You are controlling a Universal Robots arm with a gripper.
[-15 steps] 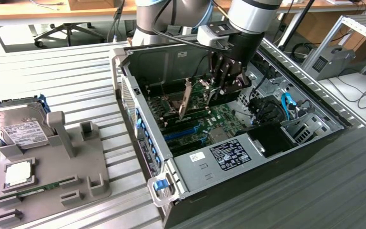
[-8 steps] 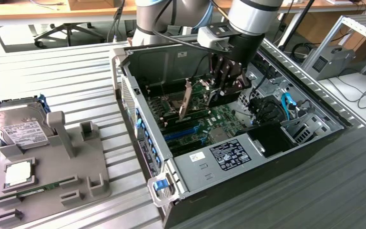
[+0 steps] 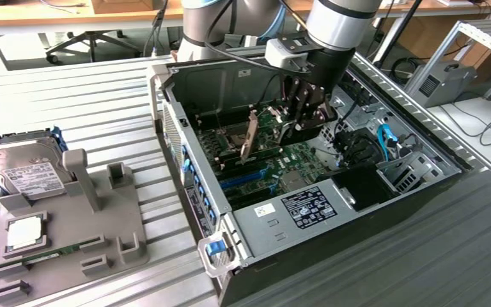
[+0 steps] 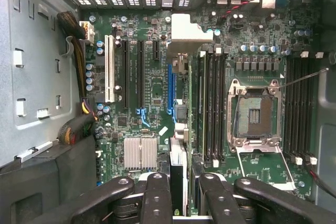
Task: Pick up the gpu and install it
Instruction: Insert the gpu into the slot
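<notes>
The gpu (image 3: pixel 257 138) hangs edge-on inside the open computer case (image 3: pixel 254 220), just above the motherboard. My gripper (image 3: pixel 301 121) reaches down into the case and is shut on the card's upper edge. In the wrist view the gpu (image 4: pixel 178 174) is a thin dark card running away from between my gripper's (image 4: pixel 184 200) black fingers (image 4: pixel 157 195). Its silver end bracket (image 4: pixel 186 30) sits near the case's rear grille. The card stands over or right beside the long blue slot (image 4: pixel 169 90); whether it touches the slot I cannot tell.
Close beside the card are the RAM slots (image 4: pixel 210 103), the open CPU socket (image 4: pixel 257 114), a white slot (image 4: pixel 109 69) and a small silver heatsink (image 4: pixel 140 153). At the exterior view's left a grey holder (image 3: pixel 100 224) carries a hard drive (image 3: pixel 23 173), a processor (image 3: pixel 23 233) and a RAM stick (image 3: pixel 45 259).
</notes>
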